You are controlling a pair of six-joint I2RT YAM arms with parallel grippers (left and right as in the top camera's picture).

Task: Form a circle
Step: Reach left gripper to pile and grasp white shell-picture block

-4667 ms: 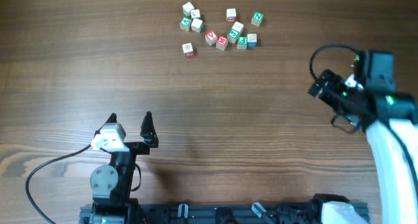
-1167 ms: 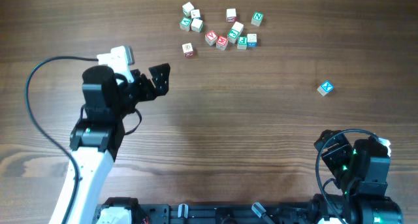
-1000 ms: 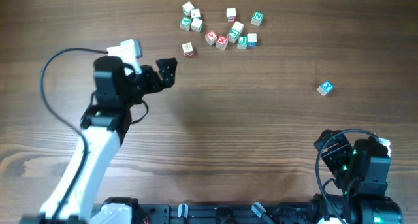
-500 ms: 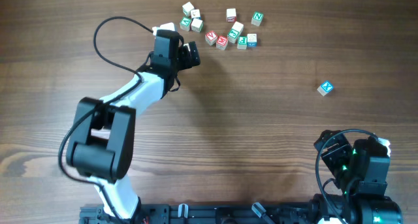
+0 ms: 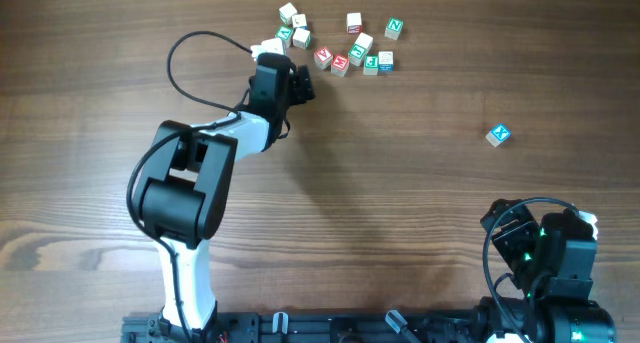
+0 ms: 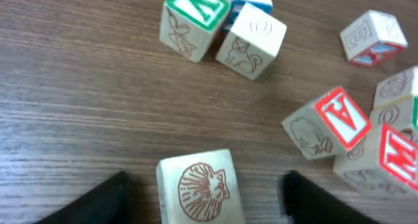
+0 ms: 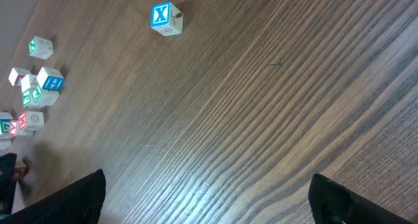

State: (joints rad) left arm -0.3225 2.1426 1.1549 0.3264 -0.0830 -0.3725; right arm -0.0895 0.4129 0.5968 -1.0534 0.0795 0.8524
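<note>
The left pincer [image 6: 204, 179] stands open around a shell cube [image 6: 199, 188] (small gaps on both sides, no touch); the right pincer [image 7: 206, 177] is wide open, holding nothing.

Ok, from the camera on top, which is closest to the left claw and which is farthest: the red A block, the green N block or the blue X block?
1. red A block: close to the left gripper, just up and right of it.
2. green N block: farther right, near the top edge.
3. blue X block: farthest, alone on the right.
</note>
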